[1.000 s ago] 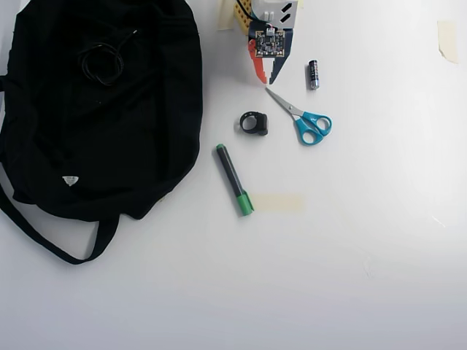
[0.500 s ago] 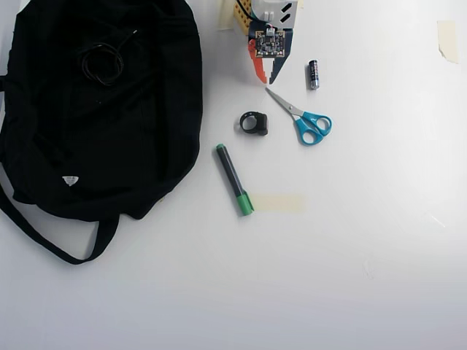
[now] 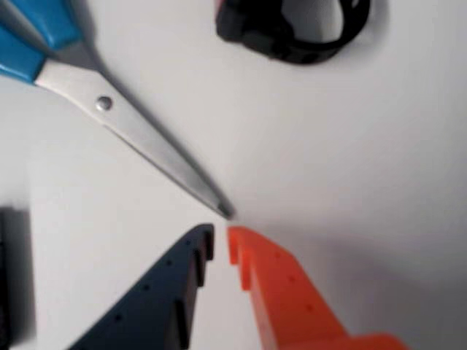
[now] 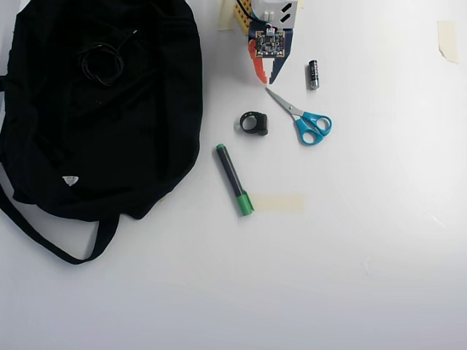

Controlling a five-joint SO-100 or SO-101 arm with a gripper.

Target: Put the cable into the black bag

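White bench [image 4: 350,240], seen from overhead. The black bag [image 4: 102,138] fills the upper left of that view, far larger than anything else, its strap [image 4: 44,237] looping out below it and a tiny white tag [image 4: 70,180] on its lower part.

The cable [image 4: 102,63] lies on the bag's upper fabric, a small twisted coil with one short loose end running up and to the right. Whether it sits inside an opening or just on top of the cloth, I cannot tell.

Taking the bag as landmark: the hand [image 4: 266,76] is to the right of the bag's top edge, clear of it, pointing down the overhead view. One finger is orange, the other dark blue (a small circuit board sits just above them). In the wrist view the hand [image 3: 221,244] has its two tips drawn nearly together with only a thin slit between, nothing held.

Right of the bag, beyond the hand: blue-handled scissors [image 4: 303,117], blades closed; in the wrist view the scissors [image 3: 139,146] have their point just above the fingertips, not touching. A small battery [image 4: 313,74] lies beside the hand, on the side away from the bag. A black ring-shaped piece [image 4: 254,122] rests between bag and scissors. A green-capped marker [image 4: 233,179] lies just off the bag's lower right edge, next to a strip of tape [image 4: 281,203].
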